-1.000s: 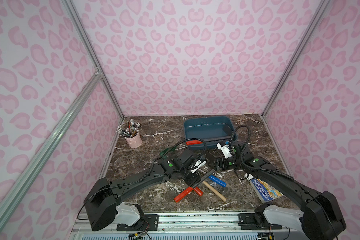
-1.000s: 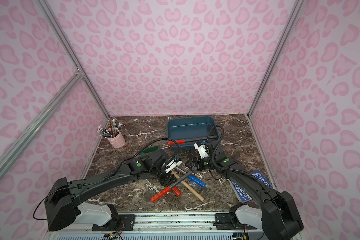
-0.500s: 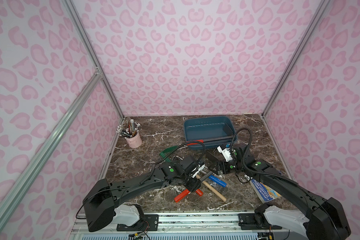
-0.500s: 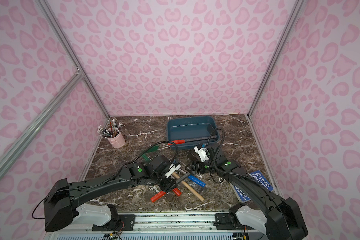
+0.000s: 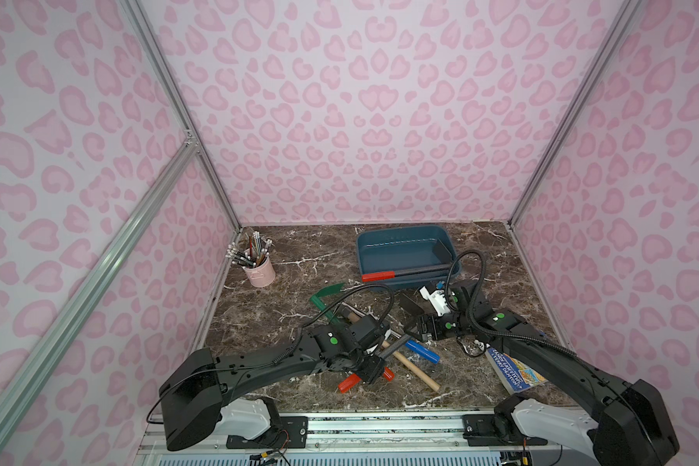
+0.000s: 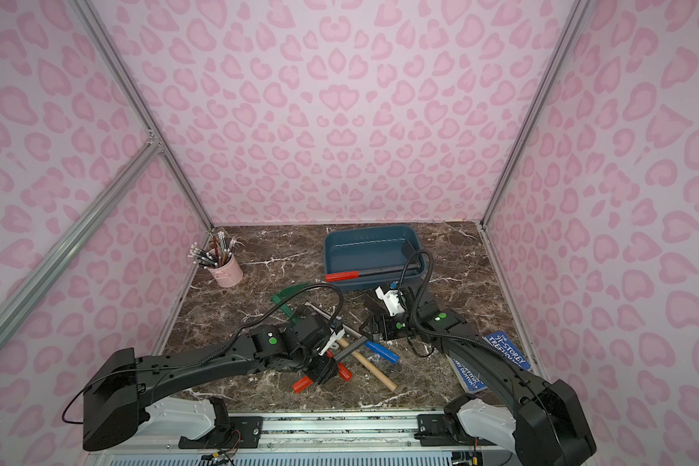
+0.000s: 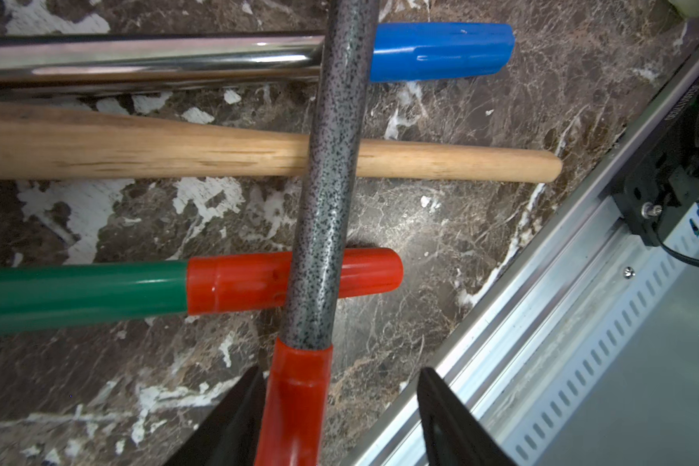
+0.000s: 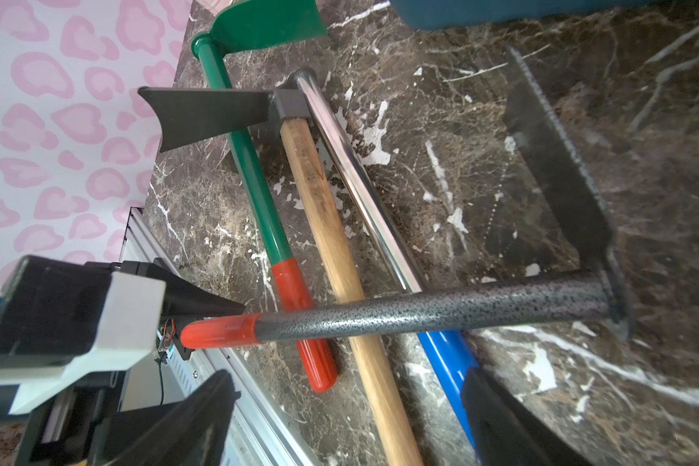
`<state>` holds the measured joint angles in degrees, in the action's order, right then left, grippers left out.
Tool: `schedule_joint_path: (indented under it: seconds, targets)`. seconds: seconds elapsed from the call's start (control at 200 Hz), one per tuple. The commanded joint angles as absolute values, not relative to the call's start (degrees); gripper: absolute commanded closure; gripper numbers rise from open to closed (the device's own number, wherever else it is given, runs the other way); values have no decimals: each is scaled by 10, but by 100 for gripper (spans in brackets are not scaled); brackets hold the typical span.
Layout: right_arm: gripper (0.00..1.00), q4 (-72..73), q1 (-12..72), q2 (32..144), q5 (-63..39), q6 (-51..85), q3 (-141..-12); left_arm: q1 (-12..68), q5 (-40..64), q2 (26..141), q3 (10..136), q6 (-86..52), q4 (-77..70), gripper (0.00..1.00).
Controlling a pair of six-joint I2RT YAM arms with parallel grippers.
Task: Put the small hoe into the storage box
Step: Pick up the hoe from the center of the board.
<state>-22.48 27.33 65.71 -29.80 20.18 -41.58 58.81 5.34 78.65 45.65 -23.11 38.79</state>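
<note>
Hoe [image 7: 327, 181] grip, perhaps inside left pincer [image 7: 340, 373]

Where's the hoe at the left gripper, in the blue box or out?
Out. The hoe lies on the table across three other handles, red grip inside the open left gripper, apart from the storage box.

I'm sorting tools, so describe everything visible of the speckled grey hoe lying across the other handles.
The speckled grey hoe has a metal-looking tube handle, a red plastic end grip and a dark flat blade. It lies across three other handles. The left gripper, open, straddles its red grip.
</note>
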Motion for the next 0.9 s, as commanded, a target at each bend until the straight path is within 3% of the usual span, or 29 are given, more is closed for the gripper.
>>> schedule_joint_path:
  seconds: [0.0,0.895]
  targets:
    - [8,-245,282,652,-312,197,-417,588,46,790,456,-243,382,36]
    - [7,-292,295,646,-353,202,-407,590,33,855,446,-242,366,44]
